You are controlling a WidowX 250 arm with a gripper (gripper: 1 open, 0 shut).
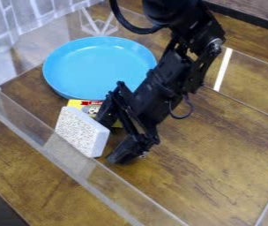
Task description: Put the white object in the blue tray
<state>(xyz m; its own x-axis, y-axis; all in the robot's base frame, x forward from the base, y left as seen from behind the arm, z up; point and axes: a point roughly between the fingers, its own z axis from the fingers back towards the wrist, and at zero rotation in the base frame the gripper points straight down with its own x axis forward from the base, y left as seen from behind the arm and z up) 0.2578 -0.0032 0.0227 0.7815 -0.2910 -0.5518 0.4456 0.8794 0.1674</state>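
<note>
The white object (81, 131), a speckled sponge-like block, lies on the wooden table near its front left edge. Just behind it lies a yellow box (87, 106), partly hidden by the arm. The blue tray (98, 67), a round shallow dish, sits behind them at the upper left. My black gripper (121, 131) is down at the table right beside the block's right end, jaws open; one finger (116, 101) is near the yellow box, the other (127, 154) rests lower by the block's front corner. Nothing is held.
A clear plastic barrier (54, 141) runs along the table's front left edge, close to the block. A white strip (220, 69) lies on the table behind the arm. Bare wood (219, 159) stretches to the right.
</note>
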